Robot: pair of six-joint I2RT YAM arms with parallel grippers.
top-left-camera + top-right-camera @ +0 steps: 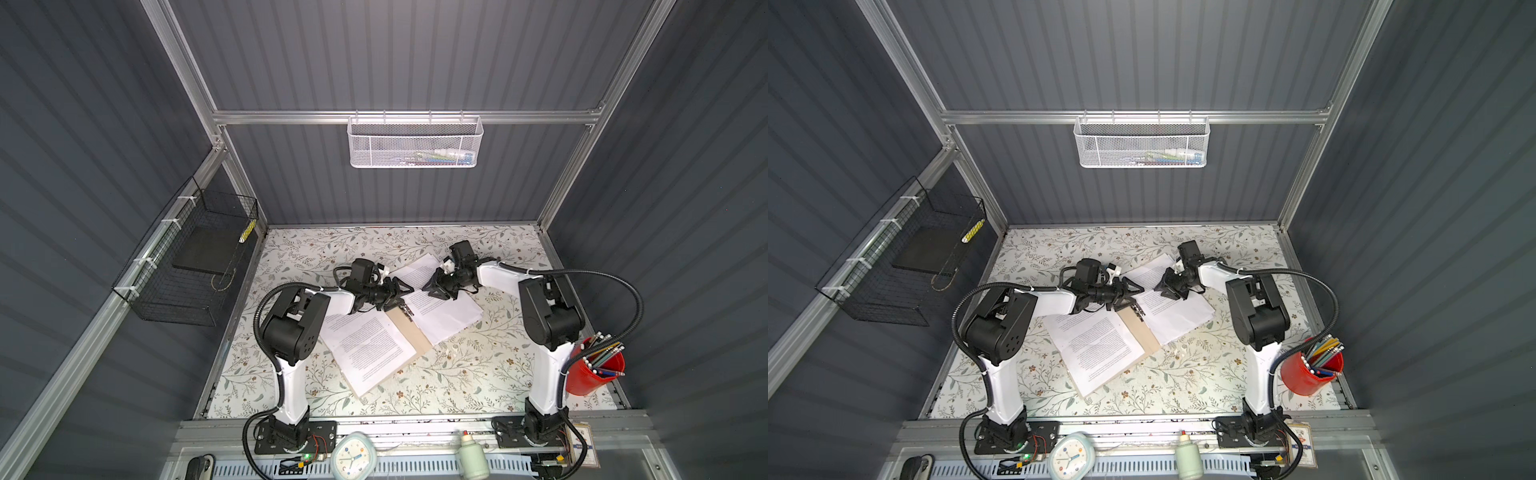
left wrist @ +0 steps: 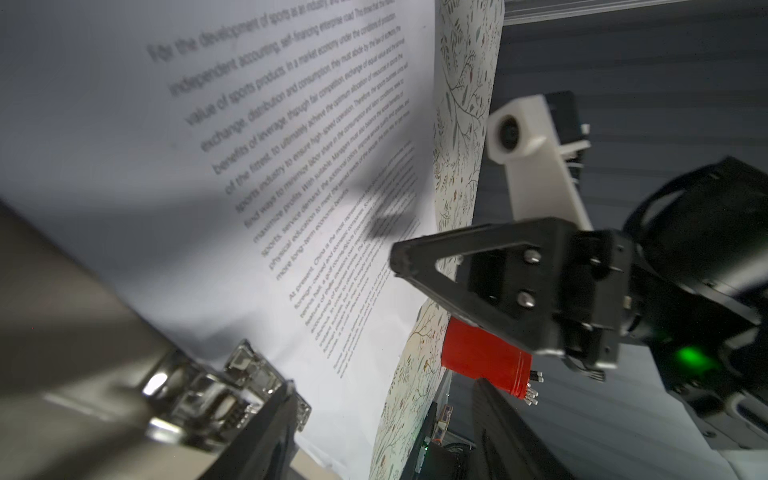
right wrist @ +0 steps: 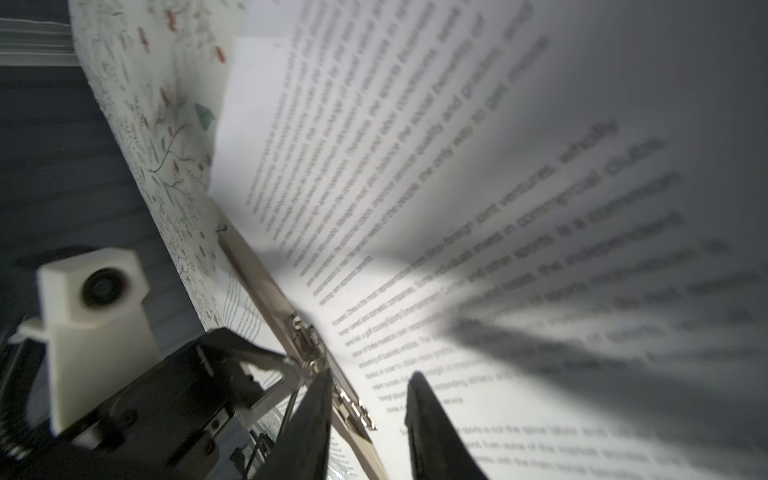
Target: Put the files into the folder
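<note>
Two stacks of files [image 1: 370, 349] lie spread near the middle of the floral table [image 1: 457, 382], on and beside the open folder [image 1: 417, 338]. The left stack covers the folder's left half, with tan card peeking out along its near edge. The right stack [image 1: 446, 313] laps over the other side of the spine and fans out toward the back. Between them runs a bare tan strip, with the metal fastener clip [image 1: 406, 311] at its far end. The left gripper [image 1: 402, 298] hangs right over that clip, jaws spread wide and nothing between them (whether a fingertip touches the metal I cannot tell). The right gripper [image 1: 436, 293] hovers low over the right-hand sheets, near the left one. In the right wrist view its fingers [image 3: 432, 428] stand apart above the printed page, gripping nothing. A red pencil cup [image 1: 594, 374] stands at the table's right edge.
</note>
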